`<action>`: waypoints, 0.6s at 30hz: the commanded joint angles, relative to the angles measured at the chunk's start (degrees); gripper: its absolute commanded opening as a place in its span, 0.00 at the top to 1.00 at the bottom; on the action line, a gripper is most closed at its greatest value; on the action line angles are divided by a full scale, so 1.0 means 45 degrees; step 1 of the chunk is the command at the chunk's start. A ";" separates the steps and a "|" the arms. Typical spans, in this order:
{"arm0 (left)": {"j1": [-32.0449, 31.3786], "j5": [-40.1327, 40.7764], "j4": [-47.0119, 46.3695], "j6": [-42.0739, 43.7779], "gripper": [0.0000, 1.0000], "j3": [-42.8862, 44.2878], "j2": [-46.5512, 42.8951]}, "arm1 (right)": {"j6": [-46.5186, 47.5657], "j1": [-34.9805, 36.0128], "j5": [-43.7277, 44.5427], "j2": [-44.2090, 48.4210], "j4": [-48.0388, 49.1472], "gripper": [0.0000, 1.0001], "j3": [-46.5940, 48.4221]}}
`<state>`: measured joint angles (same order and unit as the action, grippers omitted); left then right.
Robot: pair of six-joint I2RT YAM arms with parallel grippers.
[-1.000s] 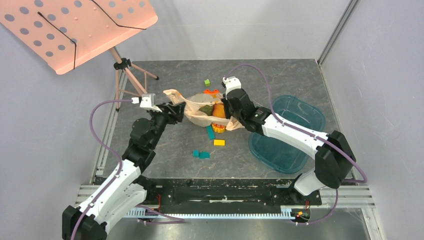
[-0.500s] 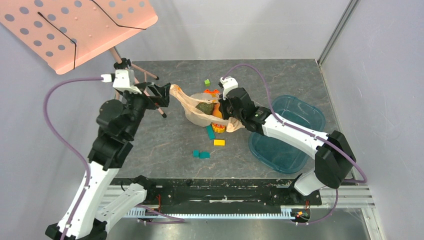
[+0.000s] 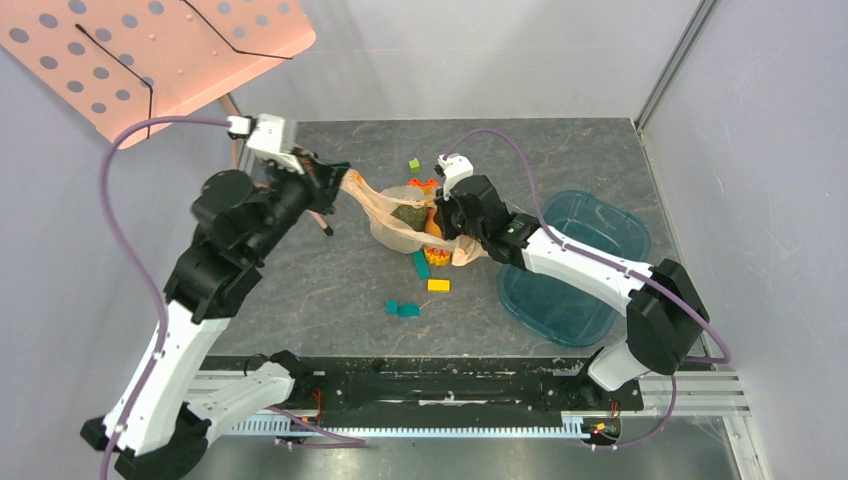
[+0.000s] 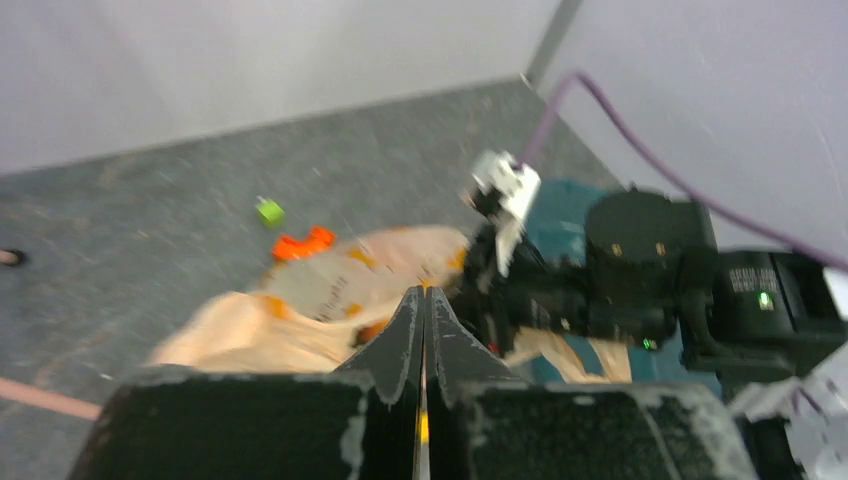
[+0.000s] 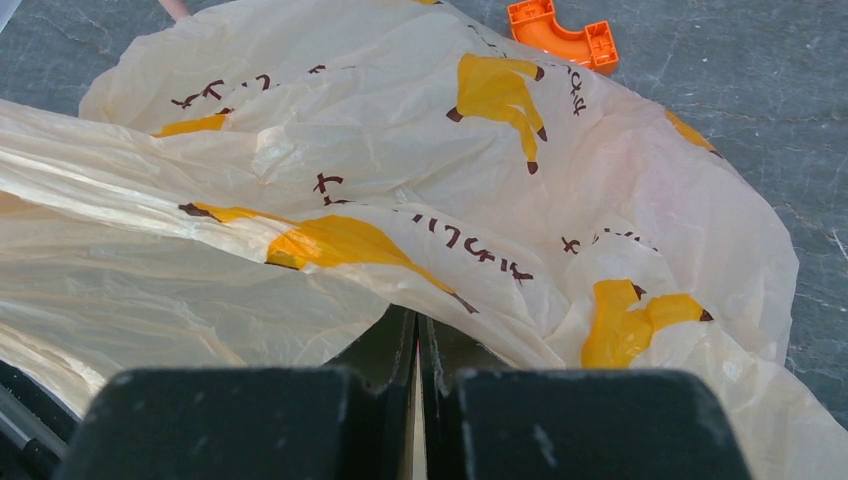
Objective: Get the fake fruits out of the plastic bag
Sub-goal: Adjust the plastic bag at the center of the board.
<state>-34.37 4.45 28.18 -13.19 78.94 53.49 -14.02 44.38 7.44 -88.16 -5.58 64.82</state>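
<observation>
The plastic bag (image 3: 392,232) lies mid-table, pale peach with orange marks, its mouth pulled wide. Inside it the top view shows the fake fruits: a green-brown ball (image 3: 408,215) and an orange oval (image 3: 436,222) to its right. My left gripper (image 3: 338,180) is shut and empty, above the bag's free left handle. In the left wrist view the left gripper (image 4: 422,292) is pressed together over the bag (image 4: 300,310). My right gripper (image 3: 447,216) is shut on the bag's right edge. In the right wrist view the bag (image 5: 400,150) runs into the right gripper (image 5: 415,318).
A teal tray (image 3: 590,232) sits right of the bag. Around the bag lie an orange toy piece (image 3: 424,184), a green block (image 3: 414,164), a yellow block (image 3: 438,285) and teal blocks (image 3: 403,309). A music stand (image 3: 160,50) with tripod legs stands at the back left.
My left arm has risen and moved toward the back. Its gripper was open half a second ago and has now shut, empty. The right gripper has barely moved.
</observation>
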 commanded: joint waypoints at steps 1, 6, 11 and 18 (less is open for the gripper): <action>-0.1764 0.0694 -0.0654 -0.0818 0.98 -0.0935 0.0544 | -0.0261 -0.0048 -0.0189 -0.0048 0.0715 0.99 0.0254; -0.3049 0.1580 -0.1653 -0.1225 0.98 -0.1996 0.1259 | -0.0465 -0.0128 -0.0323 -0.0020 0.0789 1.00 0.0230; -0.3124 0.2093 -0.2890 -0.1138 0.98 -0.3225 0.1731 | -0.0629 -0.0170 -0.0411 0.0136 0.0970 1.00 0.0067; -0.3119 0.2483 -0.4563 -0.1173 0.98 -0.4161 0.2812 | -0.0700 -0.0194 -0.0442 0.0262 0.0997 1.00 -0.0087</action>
<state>-48.25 12.84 16.40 -16.67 62.52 64.64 -16.49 43.68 6.02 -88.18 -3.46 64.79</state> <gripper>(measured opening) 0.026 0.005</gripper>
